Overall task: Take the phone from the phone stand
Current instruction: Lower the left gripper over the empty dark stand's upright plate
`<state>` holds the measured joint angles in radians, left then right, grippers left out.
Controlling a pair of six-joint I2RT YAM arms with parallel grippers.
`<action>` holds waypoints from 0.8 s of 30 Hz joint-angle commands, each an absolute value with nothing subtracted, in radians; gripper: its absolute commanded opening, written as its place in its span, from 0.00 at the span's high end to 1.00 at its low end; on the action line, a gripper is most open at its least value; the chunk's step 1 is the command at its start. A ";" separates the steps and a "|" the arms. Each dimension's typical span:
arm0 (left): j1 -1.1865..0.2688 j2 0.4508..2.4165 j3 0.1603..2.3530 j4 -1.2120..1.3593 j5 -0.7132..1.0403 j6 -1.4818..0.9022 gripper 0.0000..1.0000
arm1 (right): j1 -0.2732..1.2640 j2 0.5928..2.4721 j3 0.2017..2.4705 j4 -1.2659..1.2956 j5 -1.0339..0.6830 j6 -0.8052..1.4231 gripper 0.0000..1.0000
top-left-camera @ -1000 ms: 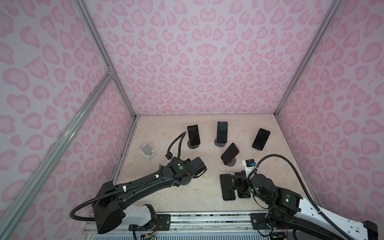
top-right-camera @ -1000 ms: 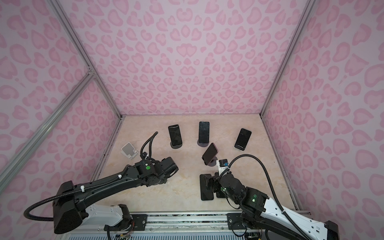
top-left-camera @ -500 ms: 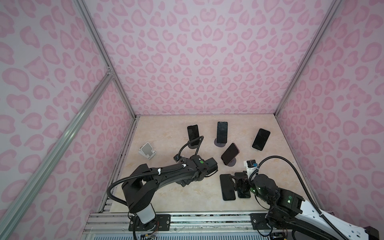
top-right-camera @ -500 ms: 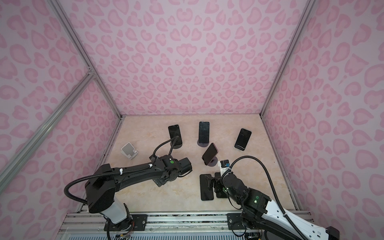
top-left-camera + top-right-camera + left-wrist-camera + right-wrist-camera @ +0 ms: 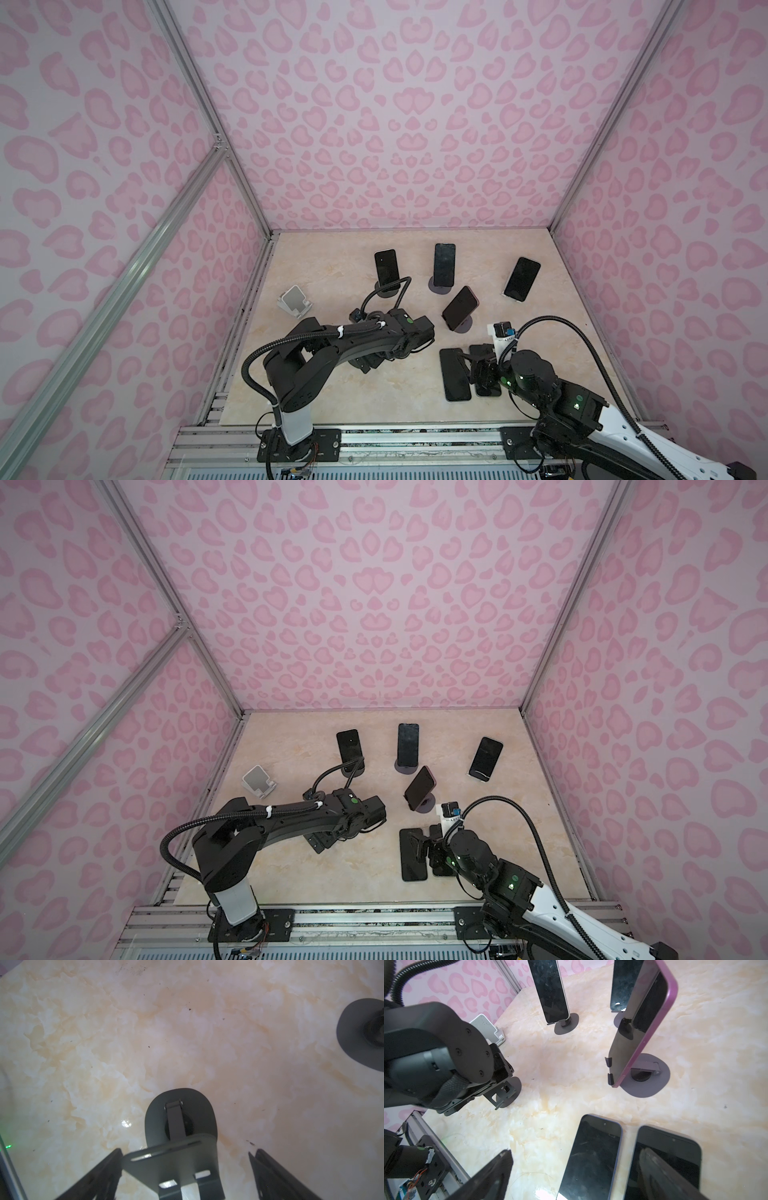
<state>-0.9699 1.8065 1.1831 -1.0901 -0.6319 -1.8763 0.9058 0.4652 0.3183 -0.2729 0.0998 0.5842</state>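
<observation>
I am straddling the empty stand (image 5: 199, 1118) with left fingers (image 5: 104, 1172) spread; right fingers (image 5: 494, 1172) are hovering spread over flat phones (image 5: 593, 1153), likely readying for the purple phone (image 5: 652, 1003).

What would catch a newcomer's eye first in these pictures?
The pink blotch-patterned walls dominate all round. On the marble table, propped phones stand toward the back, and two flat phones lie beneath the open right gripper. The open left gripper straddles an empty grey stand at centre-left.
</observation>
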 commanded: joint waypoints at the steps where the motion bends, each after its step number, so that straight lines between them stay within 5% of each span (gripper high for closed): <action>1: -0.950 1.812 1.165 -1.064 -0.672 -1.826 0.04 | 0.904 0.463 0.301 -0.213 0.081 0.597 0.02; 10: -0.924 1.809 1.139 -0.995 -0.683 -1.741 0.17 | 0.884 0.499 0.300 -0.171 0.049 0.584 0.02; 19: -0.911 1.788 1.064 -0.930 -0.667 -1.688 0.45 | 0.870 0.511 0.303 -0.159 0.046 0.592 0.03; 24: -0.911 1.773 1.042 -0.910 -0.667 -1.632 0.49 | 0.866 0.517 0.309 -0.163 0.049 0.596 0.04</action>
<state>-0.9115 1.7813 1.0542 -0.9104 -0.6811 -1.6779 0.8684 0.5152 0.3050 -0.1841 0.0517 0.5911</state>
